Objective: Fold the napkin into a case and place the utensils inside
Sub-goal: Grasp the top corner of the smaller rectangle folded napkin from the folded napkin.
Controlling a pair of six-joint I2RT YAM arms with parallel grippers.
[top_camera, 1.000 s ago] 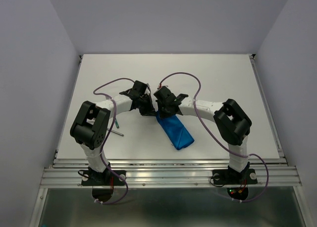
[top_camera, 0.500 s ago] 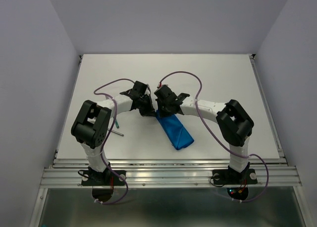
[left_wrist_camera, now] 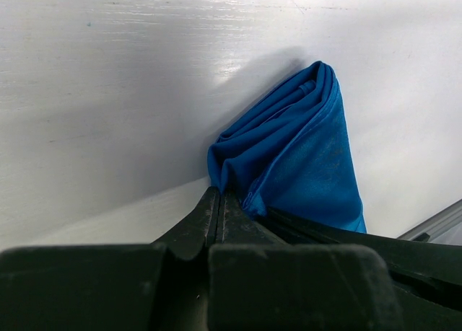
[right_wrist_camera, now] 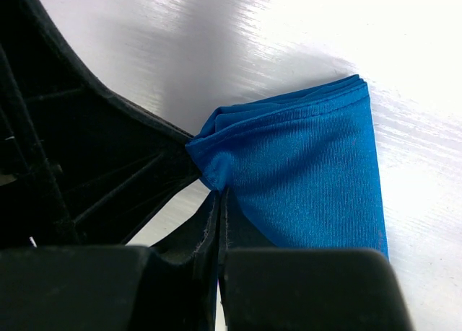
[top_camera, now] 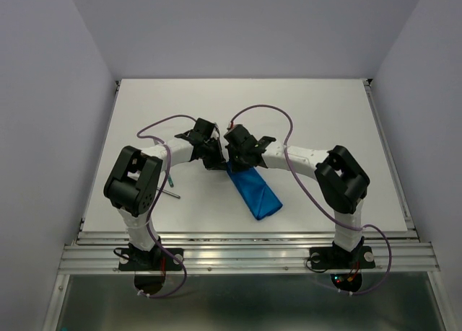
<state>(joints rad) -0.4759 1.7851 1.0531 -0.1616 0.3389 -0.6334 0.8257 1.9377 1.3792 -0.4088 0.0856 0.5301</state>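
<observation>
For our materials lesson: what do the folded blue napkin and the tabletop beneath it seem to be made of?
The napkin: soft fine-weave cloth with a slight sheen, possibly synthetic; it drapes into thin stacked layers with rounded fold edges.
The tabletop: hard, smooth, white, semi-gloss; fine streaks and soft glare suggest painted board or laminate, which one is unclear.

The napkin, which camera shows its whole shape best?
Top external: the napkin lies as a long folded strip, far end held by left gripper and right gripper. Wrist views show mostly that pinched end, close up.

A white table [top_camera: 325, 107] sits between pale lilac walls [top_camera: 43, 93].
</observation>
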